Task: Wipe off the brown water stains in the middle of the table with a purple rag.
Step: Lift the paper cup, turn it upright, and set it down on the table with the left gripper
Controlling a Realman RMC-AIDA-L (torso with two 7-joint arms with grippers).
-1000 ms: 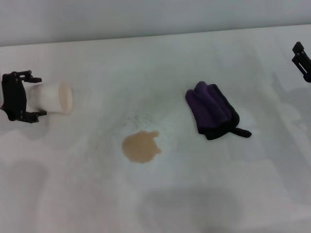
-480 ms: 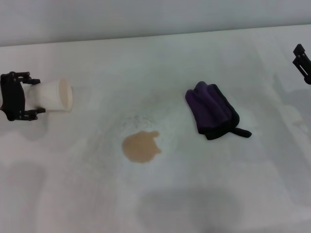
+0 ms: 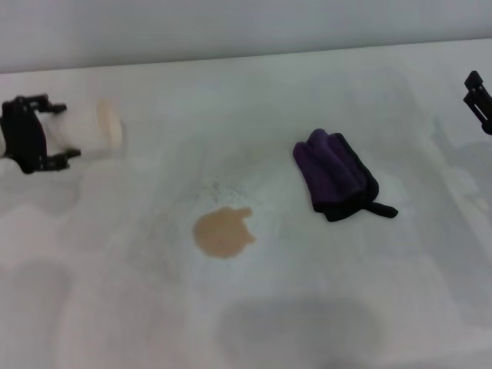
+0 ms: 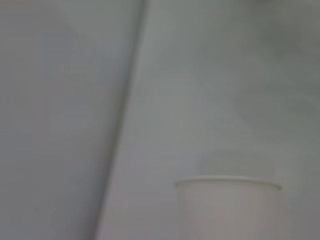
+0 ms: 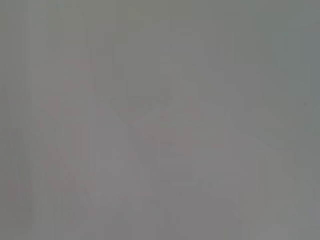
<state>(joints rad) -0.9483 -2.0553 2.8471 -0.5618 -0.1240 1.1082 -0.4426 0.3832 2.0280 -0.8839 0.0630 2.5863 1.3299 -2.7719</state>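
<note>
The brown water stain lies on the white table, left of the middle. The purple rag lies bunched to the right of the stain and apart from it, its black tab pointing right. No gripper touches it. My left gripper is at the far left, shut on a white cup held on its side with the mouth facing right. The cup also shows in the left wrist view. My right gripper shows only partly at the right edge, far from the rag.
The table's far edge meets a grey wall. Faint grey smudges and speckles lie just behind the stain. The right wrist view shows only a blank grey surface.
My left gripper has carried the white cup toward the table's far side, away from the stain. The stain, the rag and the right gripper have not moved.
</note>
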